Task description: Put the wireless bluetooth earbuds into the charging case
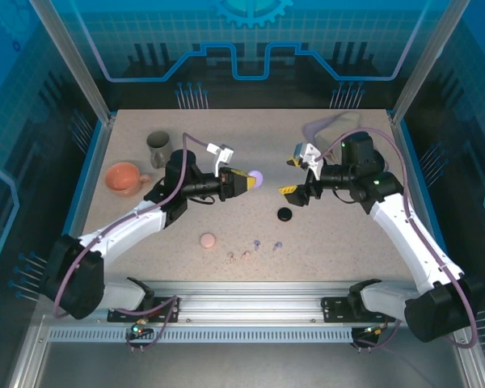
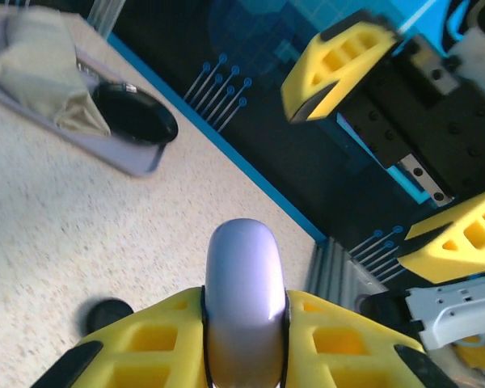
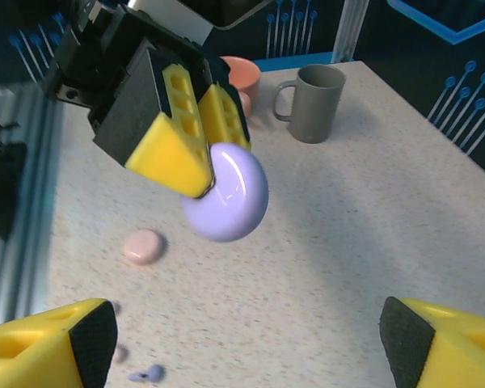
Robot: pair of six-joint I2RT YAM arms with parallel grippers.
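My left gripper (image 1: 246,182) is shut on a round lavender charging case (image 1: 257,176), held on edge above the table. The closed case (image 2: 244,299) sits squeezed between the yellow fingers. My right gripper (image 1: 295,175) faces it from the right, open, with nothing between its fingers (image 3: 246,331). From the right wrist the case (image 3: 226,194) hangs in front of the left gripper's fingers (image 3: 178,137). Tiny earbuds lie on the table near the front: pinkish ones (image 1: 238,255) and lavender ones (image 1: 267,242).
A pink round case (image 1: 208,240) lies left of the earbuds and a black one (image 1: 284,214) below my right gripper. A grey mug (image 1: 158,148) and a salmon cup (image 1: 124,179) stand at the back left. Blue walls enclose the table.
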